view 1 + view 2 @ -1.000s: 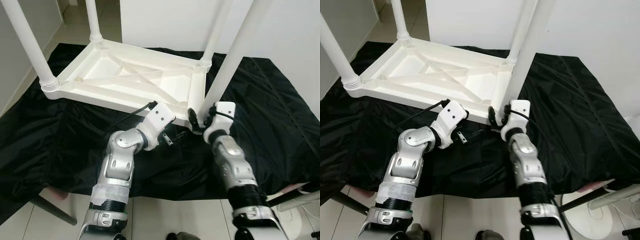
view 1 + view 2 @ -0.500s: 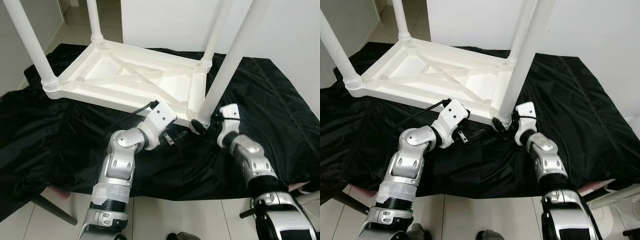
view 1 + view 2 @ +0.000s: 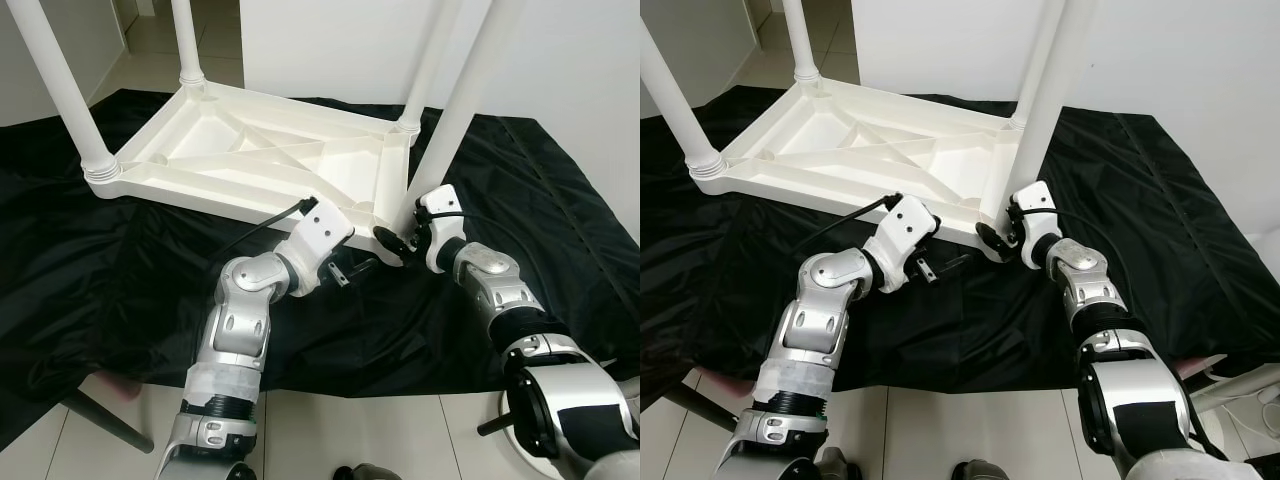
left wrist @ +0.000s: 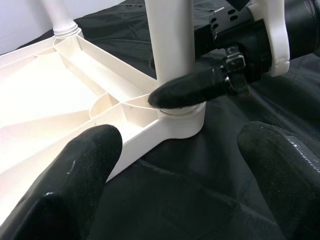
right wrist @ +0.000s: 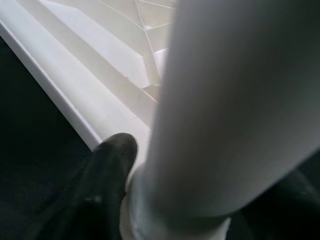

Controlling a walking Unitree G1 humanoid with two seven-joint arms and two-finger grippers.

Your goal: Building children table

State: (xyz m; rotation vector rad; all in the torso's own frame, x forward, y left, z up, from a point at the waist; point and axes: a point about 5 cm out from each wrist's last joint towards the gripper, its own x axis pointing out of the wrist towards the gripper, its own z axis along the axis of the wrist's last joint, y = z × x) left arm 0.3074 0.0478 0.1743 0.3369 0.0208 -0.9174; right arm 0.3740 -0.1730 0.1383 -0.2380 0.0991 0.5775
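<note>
The white plastic children's table (image 3: 250, 150) lies upside down on a black sheet, its legs pointing up. The near right leg (image 3: 445, 120) stands in its corner socket. My right gripper (image 3: 396, 238) reaches in from the right and is shut on this leg's base. In the left wrist view one of its black fingers (image 4: 190, 90) lies across the leg's collar, and the right wrist view shows the leg (image 5: 235, 100) close between the fingers. My left gripper (image 3: 348, 271) hovers open just in front of the same corner, nothing between its fingers (image 4: 80, 170).
The black sheet (image 3: 120, 260) covers the work table under the children's table. The three other legs (image 3: 60, 90) (image 3: 185, 40) (image 3: 430, 60) rise at the other corners. A white wall (image 3: 330, 40) stands behind. Pale tiles (image 3: 330, 440) lie at my feet, with a dark slanted bar (image 3: 100, 420) at the lower left.
My right arm has swung out to the right, and its gripper has come back in against the base of the near right leg. The left arm has stayed where it was.
</note>
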